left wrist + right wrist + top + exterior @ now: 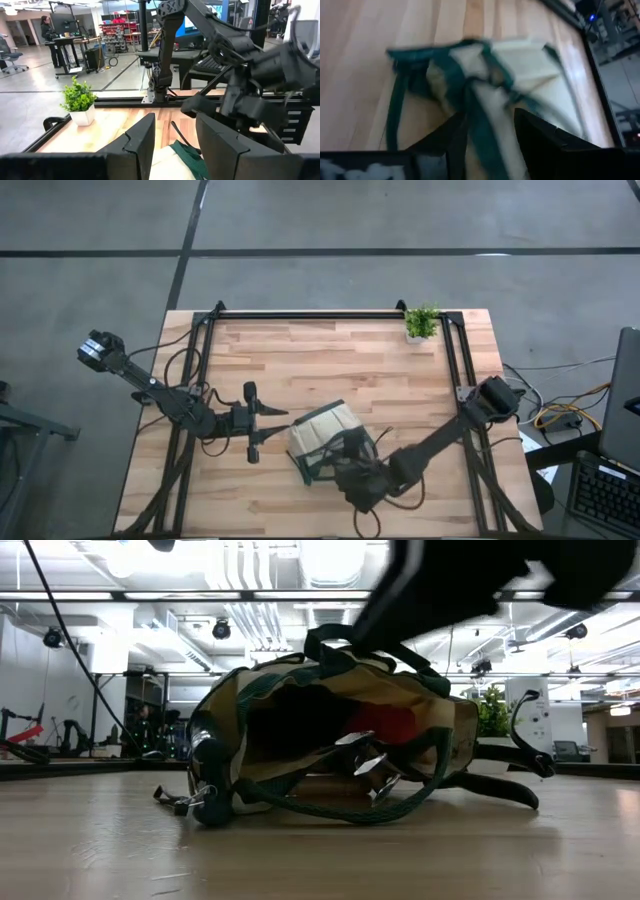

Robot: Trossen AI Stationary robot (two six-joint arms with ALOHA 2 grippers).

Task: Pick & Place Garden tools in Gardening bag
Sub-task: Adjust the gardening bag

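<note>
The gardening bag (322, 438) lies tipped on the bench (330, 355) with tools (372, 765) already inside, the right hand (487, 122) open above it, the left hand (281, 423) spread just beside it, so little seems left.

The gardening bag (322, 436) is tan canvas with dark green trim and handles; inside it, a red item (388, 723) and silvery metal tools (368, 765) show. The worktop (330, 360) is pale striped wood. The potted plant (421, 324) is bright green in a white pot.
</note>
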